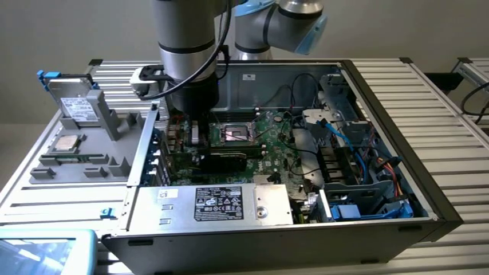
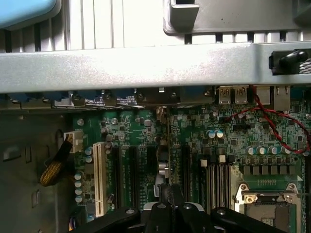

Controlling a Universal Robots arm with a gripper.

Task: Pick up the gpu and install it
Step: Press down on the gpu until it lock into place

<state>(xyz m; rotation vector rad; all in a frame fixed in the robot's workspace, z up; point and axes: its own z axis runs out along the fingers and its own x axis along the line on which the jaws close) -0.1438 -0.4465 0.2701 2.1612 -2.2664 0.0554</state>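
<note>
Down inside the open computer case (image 1: pixel 428 195), the gripper (image 1: pixel 200 134) is clamped on the gpu (image 1: pixel 221 156), its fingers (image 2: pixel 165 208) drawn together on the card's upper edge. In the wrist view the gpu (image 2: pixel 164 145) appears edge-on, standing upright over the motherboard (image 2: pixel 204 131) between black expansion slots, with a white slot (image 2: pixel 100 177) beside them. In the exterior view the card lies just near of the CPU socket (image 1: pixel 235 133). A grey parts tray (image 1: pixel 77 149) holding a hard drive (image 1: pixel 75 106) sits at the exterior view's left, outside the case.
</note>
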